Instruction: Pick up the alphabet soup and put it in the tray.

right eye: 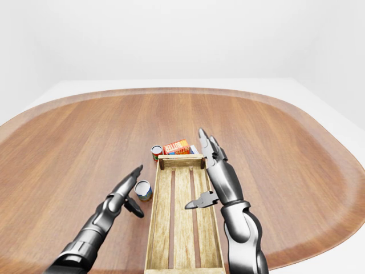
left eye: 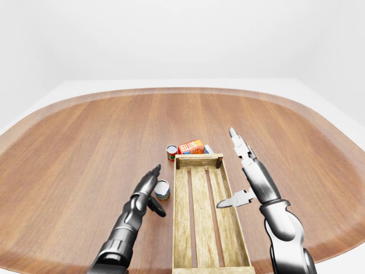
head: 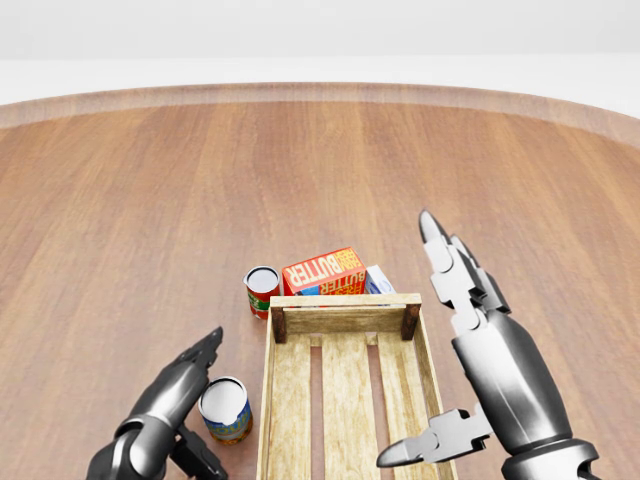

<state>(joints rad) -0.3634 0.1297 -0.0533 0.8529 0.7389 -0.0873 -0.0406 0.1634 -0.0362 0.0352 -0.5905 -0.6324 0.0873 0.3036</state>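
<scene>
- Alphabet soup (head: 226, 409): upright can on wooden table (head: 120, 220), just left of tray (head: 343, 390), outside it.
- Left hand (head: 165, 410): fingers spread open, beside the can, holding nothing.
- Right hand (head: 470, 330): fingers extended wide, over tray's right rail, empty.
- Second can (head: 262, 290), butter box (head: 323, 271): near tray's top end.

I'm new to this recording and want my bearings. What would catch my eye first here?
A long slatted wooden tray lies empty at the bottom centre of the head view. The open right hand hovers over its right side, while the open left hand stands beside a small blue-labelled can. A red butter box sits beyond the tray.
</scene>
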